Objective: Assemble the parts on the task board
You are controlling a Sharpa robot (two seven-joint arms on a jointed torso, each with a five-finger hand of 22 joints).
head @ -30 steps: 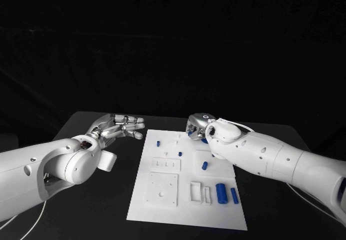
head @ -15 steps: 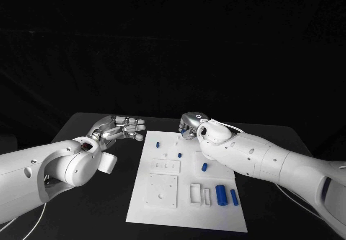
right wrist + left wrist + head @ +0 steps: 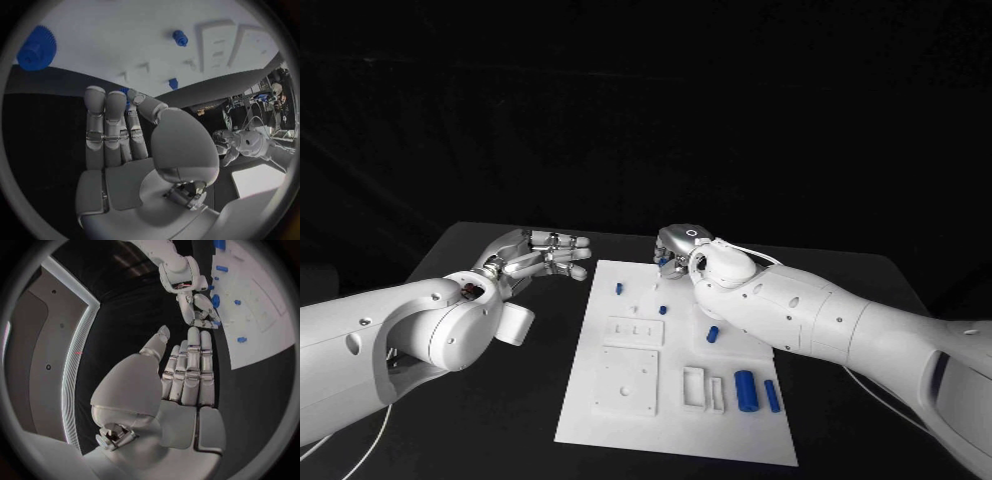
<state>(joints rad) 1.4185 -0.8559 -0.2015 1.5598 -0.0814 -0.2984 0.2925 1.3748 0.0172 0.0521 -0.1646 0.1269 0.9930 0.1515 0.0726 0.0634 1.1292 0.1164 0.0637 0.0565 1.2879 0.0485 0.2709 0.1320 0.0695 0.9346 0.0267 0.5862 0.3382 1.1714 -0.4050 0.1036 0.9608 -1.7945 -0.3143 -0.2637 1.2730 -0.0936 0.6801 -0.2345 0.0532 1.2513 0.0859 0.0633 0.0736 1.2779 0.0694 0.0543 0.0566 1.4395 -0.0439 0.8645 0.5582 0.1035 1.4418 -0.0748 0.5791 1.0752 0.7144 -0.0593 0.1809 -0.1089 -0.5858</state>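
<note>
While the white task board lay mid-desk with blue parts scattered on it, the right robot hand hovered at its far edge — a small blue part seemed caught at its fingertips. The left robot hand hung beside the board, fingers straight, holding nothing.

The task board looks like matt white plastic, smooth, with raised moulded blocks of the same finish. The parts are blue plastic with a slight sheen; one in the right wrist view is ribbed like a gear. The tabletop is dull black and matt. The backdrop looks like black cloth, falling in soft folds. Both arms have glossy white plastic shells. The left hand and right hand are silver with a satin metallic finish, their fingers smooth and segmented.
</note>
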